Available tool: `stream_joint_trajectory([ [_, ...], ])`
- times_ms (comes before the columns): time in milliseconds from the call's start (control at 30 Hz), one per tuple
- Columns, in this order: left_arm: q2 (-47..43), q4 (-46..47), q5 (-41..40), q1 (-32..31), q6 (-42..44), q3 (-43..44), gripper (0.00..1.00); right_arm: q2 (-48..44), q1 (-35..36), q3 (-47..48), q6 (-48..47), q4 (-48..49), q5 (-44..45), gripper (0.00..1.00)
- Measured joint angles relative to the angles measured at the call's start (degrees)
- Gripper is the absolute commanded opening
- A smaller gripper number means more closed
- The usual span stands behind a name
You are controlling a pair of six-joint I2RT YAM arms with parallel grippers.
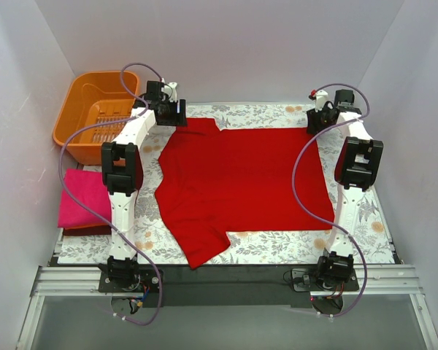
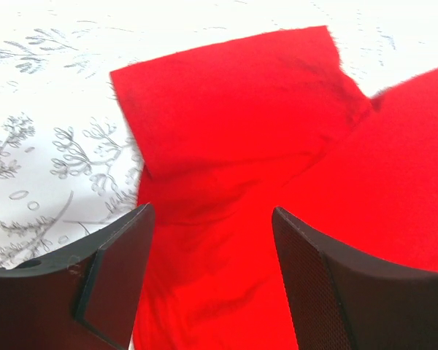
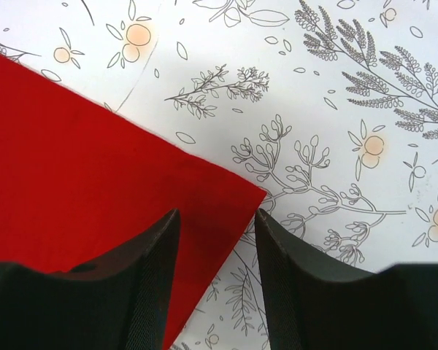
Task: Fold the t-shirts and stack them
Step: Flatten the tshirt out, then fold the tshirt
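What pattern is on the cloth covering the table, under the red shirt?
The cloth is white, printed with grey leafy branches and small orange blossoms. It shows best in the right wrist view.

basket (image 1: 87, 91) (far left) beside left arm (image 1: 124, 164)

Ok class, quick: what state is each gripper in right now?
Left gripper: open, empty, over the shirt.
Right gripper: open, empty, straddling the shirt's corner.
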Motion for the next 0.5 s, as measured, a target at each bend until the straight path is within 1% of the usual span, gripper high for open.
stream_joint_trajectory([
  [33, 0.3, 0.4, -0.4, 0.0, 0.0, 0.0, 0.66, 0.2, 0.0, 0.0, 0.0, 0.4, -0.1, 0.51],
  [100, 1.7, 1.2, -1.5, 0.0, 0.0, 0.3, 0.67, 0.6, 0.0, -0.4, 0.0, 1.0, -0.2, 0.46],
  [133, 2.4, 1.6, -2.0, 0.0, 0.0, 0.4, 0.68, 0.6, 0.0, -0.7, 0.1, 1.3, -0.7, 0.39],
  [200, 4.0, 2.1, -3.0, 0.0, 0.0, 0.8, 0.69, 0.6, 0.0, -1.0, 0.0, 2.0, -1.4, 0.30],
  [233, 5.0, 2.5, -3.6, 0.0, 0.0, 1.1, 0.70, 0.6, 0.0, -1.0, 0.2, 2.1, -1.4, 0.21],
  [267, 5.8, 2.9, -4.1, 0.0, 0.1, 1.3, 0.70, 0.6, 0.0, -1.1, 0.0, 2.3, -1.6, 0.18],
  [300, 6.6, 3.2, -4.8, 0.0, 0.1, 1.6, 0.70, 0.6, 0.0, -1.2, 0.1, 2.3, -1.7, 0.16],
  [433, 7.9, 4.5, -6.4, 0.0, 0.8, 2.5, 0.69, 0.6, 0.1, -1.8, -0.1, 3.3, -2.8, 0.02],
  [500, 7.9, 5.1, -6.4, 0.0, 1.0, 2.6, 0.67, 0.6, 0.0, -2.0, -0.2, 3.8, -3.3, 0.01],
])
